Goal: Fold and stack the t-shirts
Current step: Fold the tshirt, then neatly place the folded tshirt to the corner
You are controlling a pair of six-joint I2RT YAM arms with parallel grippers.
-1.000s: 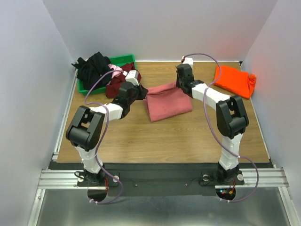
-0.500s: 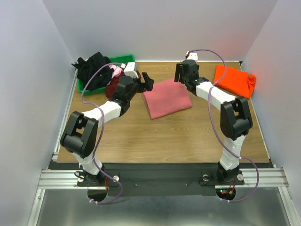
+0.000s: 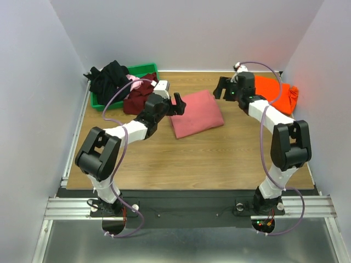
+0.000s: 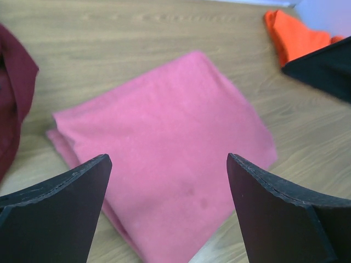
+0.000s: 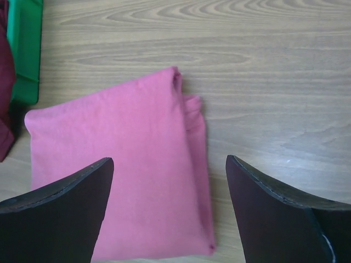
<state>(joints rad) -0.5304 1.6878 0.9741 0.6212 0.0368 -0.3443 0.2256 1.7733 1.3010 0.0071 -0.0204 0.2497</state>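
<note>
- Top external view: the salmon-pink shirt is seen lying folded into a flat rectangle on the table, mid-way between the arms. The left gripper is held at its left edge and the right gripper just beside its far right corner. Both are spread wide and nothing is held.
- The orange shirt lies well apart at the far right. A maroon shirt and a black shirt are heaped at the green bin.
- Left wrist view: the gap between the wide-open jaws is filled by the folded shirt, which lies below them and untouched. The orange shirt shows at the far corner.
- Right wrist view: the shirt is seen below the parted fingers, reaching further toward the left finger. Stepped layers show along its right edge, and the green bin stands just beside its far left corner.
- Step judged to be in hand: moving the folded shirt onto the orange one. To do it well, opposite edges should be pinched through every layer. The pack should be lifted level with both arms kept in step, so that the stepped edge is not shaken open.
- Soft cotton is likely to sag between the two holds, so a low carry is advised.
</note>
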